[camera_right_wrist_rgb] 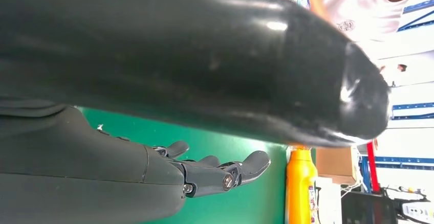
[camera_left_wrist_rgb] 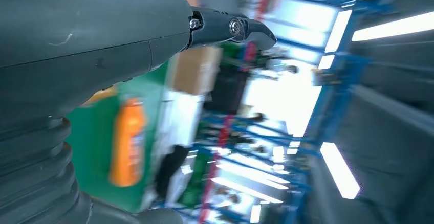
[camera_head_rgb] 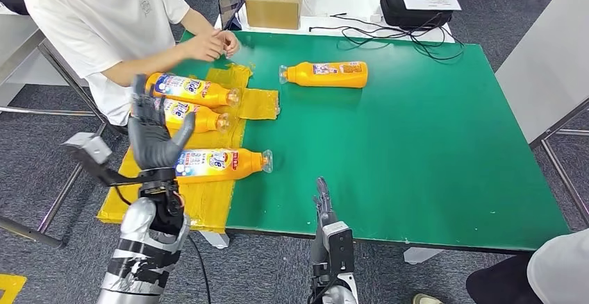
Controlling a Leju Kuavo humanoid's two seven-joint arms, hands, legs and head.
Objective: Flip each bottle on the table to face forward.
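Note:
Three orange bottles lie on the yellow cloth (camera_head_rgb: 208, 203) at the table's left: a far one (camera_head_rgb: 191, 89), a middle one (camera_head_rgb: 187, 115) and a near one (camera_head_rgb: 219, 164), all with labels up and caps to the right. A lone orange bottle (camera_head_rgb: 326, 74) (camera_left_wrist_rgb: 128, 142) (camera_right_wrist_rgb: 302, 185) lies on the bare green table (camera_head_rgb: 417, 158), cap to the left. My left hand (camera_head_rgb: 154, 137) hovers raised over the near and middle bottles' bases, fingers spread, holding nothing. My right hand (camera_head_rgb: 324, 200) (camera_right_wrist_rgb: 220, 170) stays at the table's front edge, fingers straight and empty.
A person in a white shirt (camera_head_rgb: 104, 19) sits at the far left, hands (camera_head_rgb: 215, 44) over the table corner near the cloth. Behind the table stand a cardboard box (camera_head_rgb: 274, 0), a black bag (camera_head_rgb: 413, 2) and cables (camera_head_rgb: 389, 37). Another person's knee (camera_head_rgb: 556, 273) shows at lower right.

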